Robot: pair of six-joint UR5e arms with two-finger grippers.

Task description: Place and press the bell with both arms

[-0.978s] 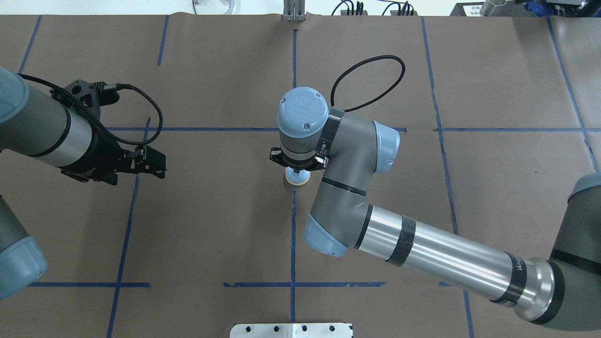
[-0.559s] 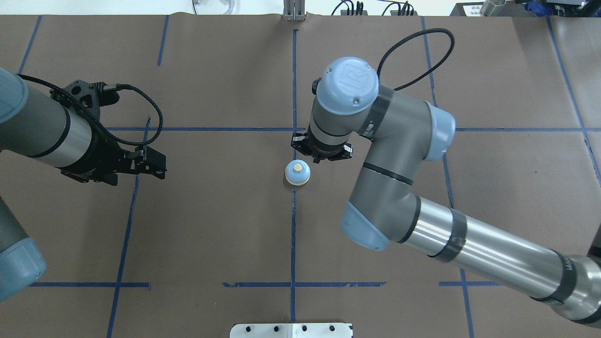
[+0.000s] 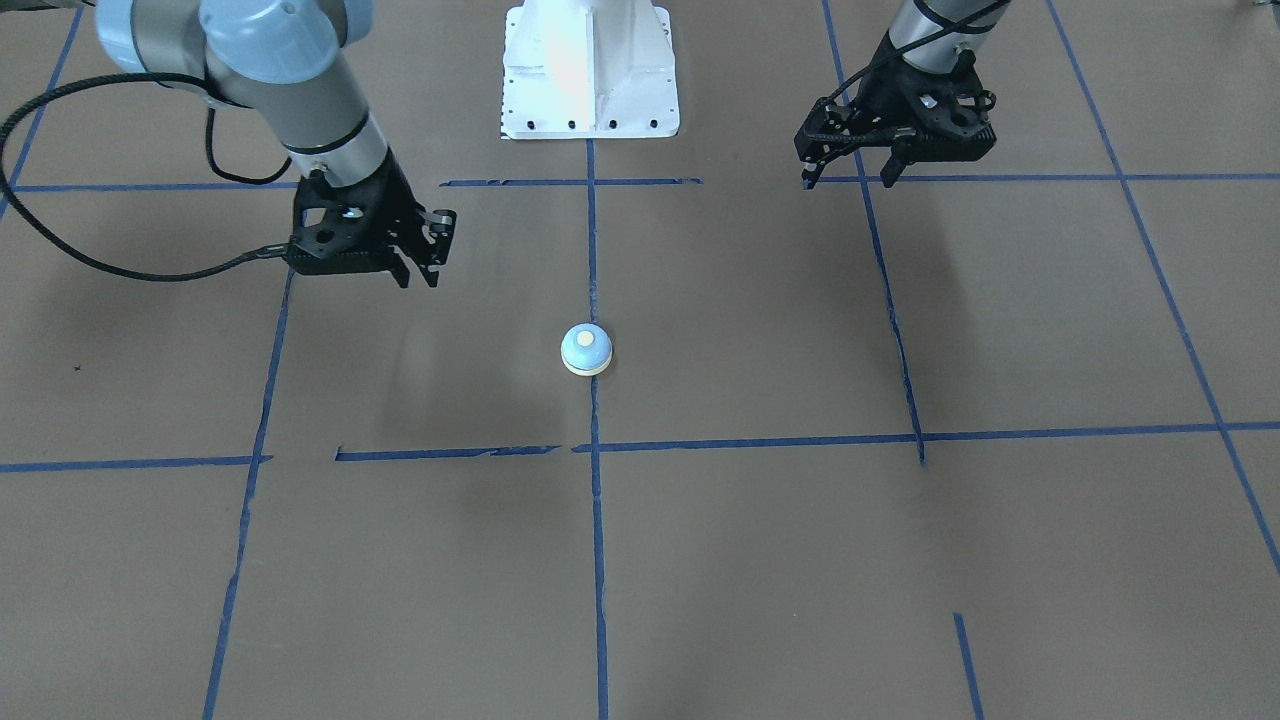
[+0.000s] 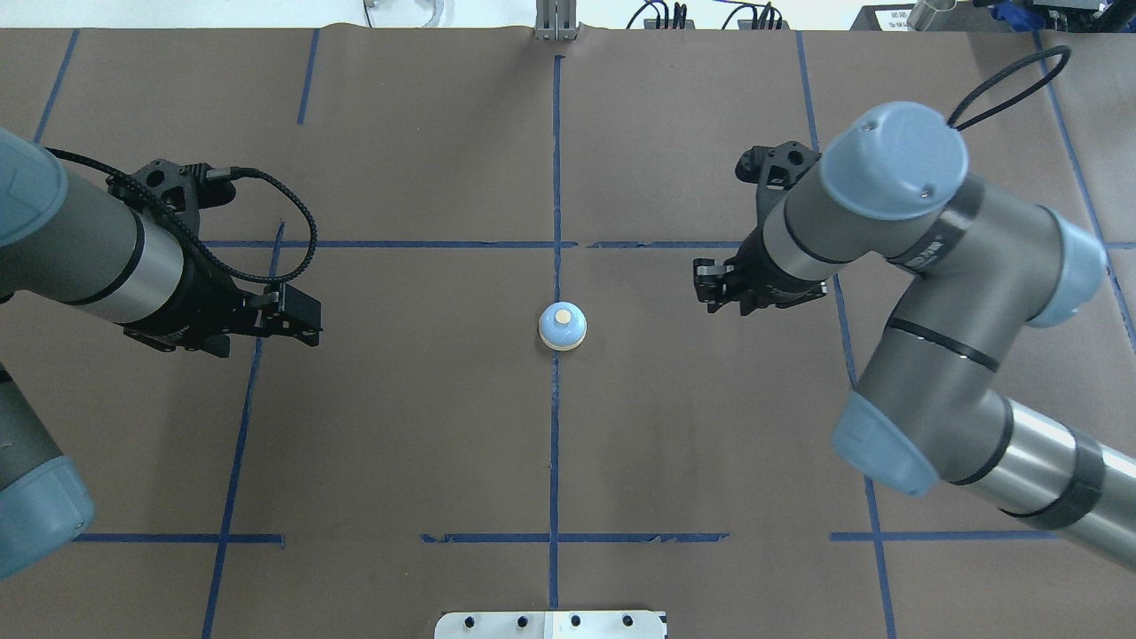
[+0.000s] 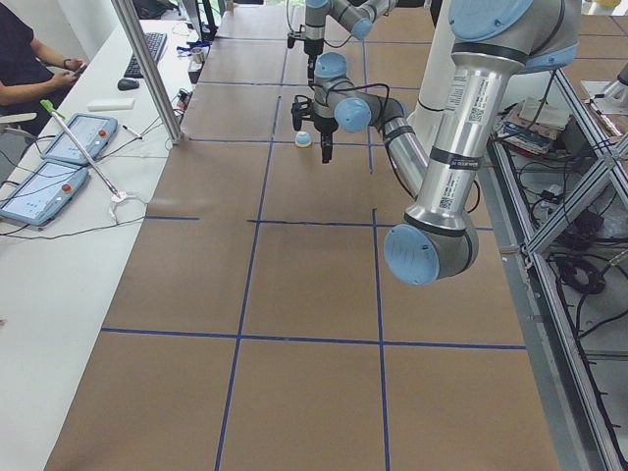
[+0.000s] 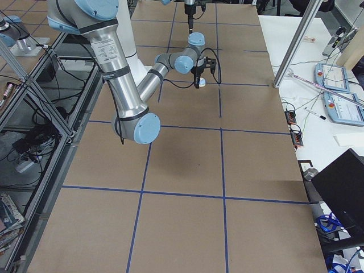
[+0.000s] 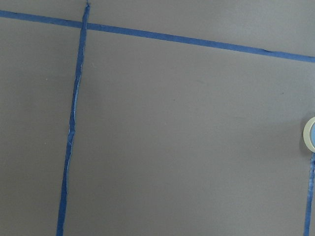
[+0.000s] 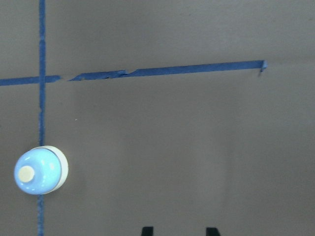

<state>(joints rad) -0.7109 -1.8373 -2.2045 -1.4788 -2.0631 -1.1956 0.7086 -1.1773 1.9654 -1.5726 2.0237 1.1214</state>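
The light-blue bell (image 4: 562, 327) with its cream button stands upright on the brown table, on the centre blue tape line. It also shows in the front view (image 3: 586, 350) and in the right wrist view (image 8: 39, 170); only its rim shows at the edge of the left wrist view (image 7: 311, 135). My right gripper (image 4: 705, 288) hangs open and empty above the table, well to the right of the bell; in the front view (image 3: 418, 272) its fingers stand apart. My left gripper (image 4: 309, 319) is open and empty, far to the left of the bell, also seen in the front view (image 3: 848, 175).
Blue tape lines (image 4: 555, 444) divide the brown table into squares. The white pedestal (image 3: 590, 70) stands at the robot's edge of the table. A side table with tablets (image 5: 59, 157) and a seated person (image 5: 29, 59) lie beyond the far edge.
My right gripper has risen off the bell and swung away to the right, leaving the bell standing on the centre line. The left gripper has shifted only slightly.
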